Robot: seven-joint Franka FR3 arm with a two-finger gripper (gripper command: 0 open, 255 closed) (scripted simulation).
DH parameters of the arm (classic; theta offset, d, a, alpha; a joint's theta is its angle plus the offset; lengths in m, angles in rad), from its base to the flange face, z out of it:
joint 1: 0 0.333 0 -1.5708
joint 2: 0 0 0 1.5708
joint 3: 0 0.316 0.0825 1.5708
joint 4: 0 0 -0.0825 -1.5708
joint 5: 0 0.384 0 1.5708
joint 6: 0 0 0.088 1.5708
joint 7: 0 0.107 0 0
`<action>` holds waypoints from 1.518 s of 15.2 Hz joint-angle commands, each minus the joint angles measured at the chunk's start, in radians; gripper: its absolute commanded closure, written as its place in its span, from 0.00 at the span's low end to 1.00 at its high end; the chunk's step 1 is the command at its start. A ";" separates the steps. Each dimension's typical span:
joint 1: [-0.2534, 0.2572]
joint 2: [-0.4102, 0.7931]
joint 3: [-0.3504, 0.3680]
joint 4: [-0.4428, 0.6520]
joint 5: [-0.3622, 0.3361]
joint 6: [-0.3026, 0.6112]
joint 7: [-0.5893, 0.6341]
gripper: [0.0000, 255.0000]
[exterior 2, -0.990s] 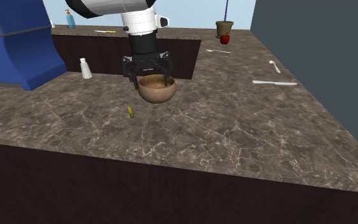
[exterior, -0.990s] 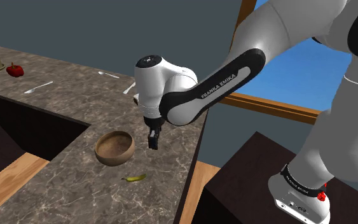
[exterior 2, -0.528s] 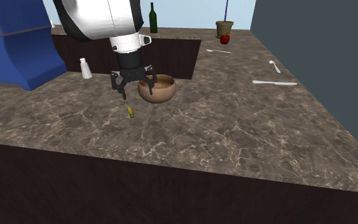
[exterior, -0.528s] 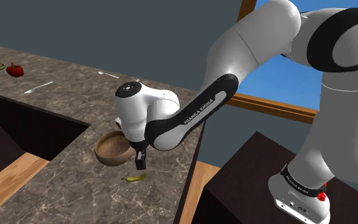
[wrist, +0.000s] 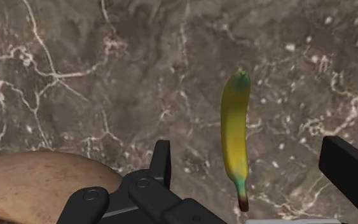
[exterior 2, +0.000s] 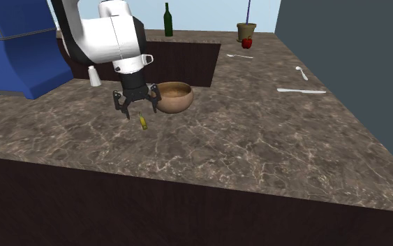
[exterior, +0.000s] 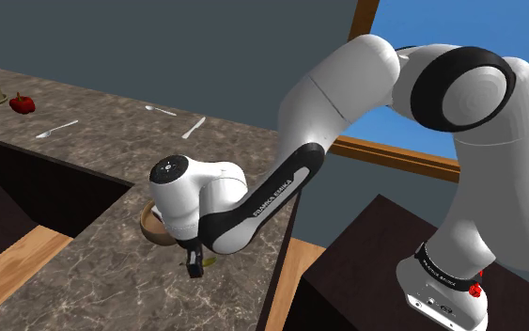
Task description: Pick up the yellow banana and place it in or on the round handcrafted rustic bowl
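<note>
A small yellow banana (wrist: 234, 137) with greenish tips lies flat on the dark marble counter (exterior 2: 257, 140). In the second exterior view the banana (exterior 2: 143, 123) rests just in front of the brown round bowl (exterior 2: 174, 96). My gripper (exterior 2: 138, 112) hangs low over the banana, open. In the wrist view the gripper (wrist: 252, 153) straddles the fruit, whose length runs between the two fingers without touching either. The bowl (wrist: 37, 184) is close beside one finger (wrist: 161, 162). In the shoulder view the hand (exterior: 194, 266) covers most of the bowl (exterior: 149, 226).
A deep recess (exterior 2: 181, 59) cuts into the counter behind the bowl. A white shaker (exterior 2: 94, 75) and a blue machine (exterior 2: 13, 49) stand to the second exterior view's left. A red apple (exterior 2: 246, 42), a pot (exterior 2: 246, 31), a green bottle (exterior 2: 167, 19) and cutlery (exterior 2: 301, 91) lie far off.
The arm has swung from above the bowl down to the banana, toward the counter's front edge. The fingers stayed open. Banana and bowl have not moved.
</note>
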 commanded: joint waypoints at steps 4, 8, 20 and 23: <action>0.011 0.053 -0.019 0.007 -0.024 0.045 0.014 0.00; 0.011 0.053 -0.019 0.007 -0.024 0.045 0.014 0.00; 0.011 0.052 -0.019 0.007 -0.024 0.045 0.014 1.00; 0.008 0.043 -0.015 0.005 -0.020 0.037 0.011 1.00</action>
